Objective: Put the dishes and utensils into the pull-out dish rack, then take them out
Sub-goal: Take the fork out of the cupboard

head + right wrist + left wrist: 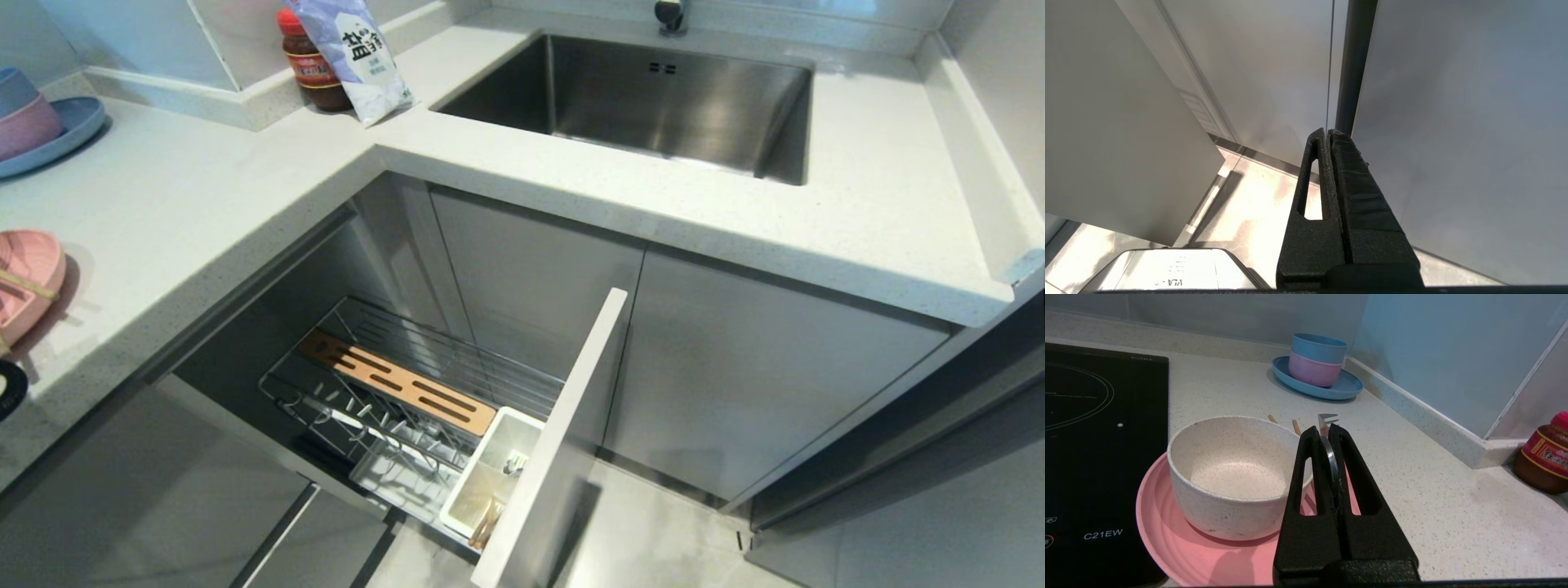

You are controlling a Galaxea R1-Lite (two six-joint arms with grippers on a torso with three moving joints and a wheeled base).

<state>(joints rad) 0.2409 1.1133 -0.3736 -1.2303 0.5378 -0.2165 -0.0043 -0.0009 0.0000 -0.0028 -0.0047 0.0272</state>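
Two task items are only partly readable: the chopsticks show as two wooden tips behind the bowl, and the fork shows only its tines and a strip of handle beyond the left gripper, whose fingers are clamped together on that fork. In the head view the pink plate is cut off at the frame's 9 o'clock edge, with a stick lying across it; only a small black piece of the left arm appears there.

White speckled countertop runs round an inner corner, with a steel sink at 12 o'clock and grey cabinet fronts below. The pull-out dish rack stands drawn out at 6 o'clock; whether the things seen in its white cutlery holder are utensils cannot be made out.

Bowl sits on the plate, beside a black cooktop. Stacked blue and pink bowls on a blue plate stand at 12 o'clock of the bowl; a sauce jar at 3 o'clock. A salt bag leans at the wall.

Right gripper, fingers pressed together and empty, hangs beside cabinet panels above the floor.
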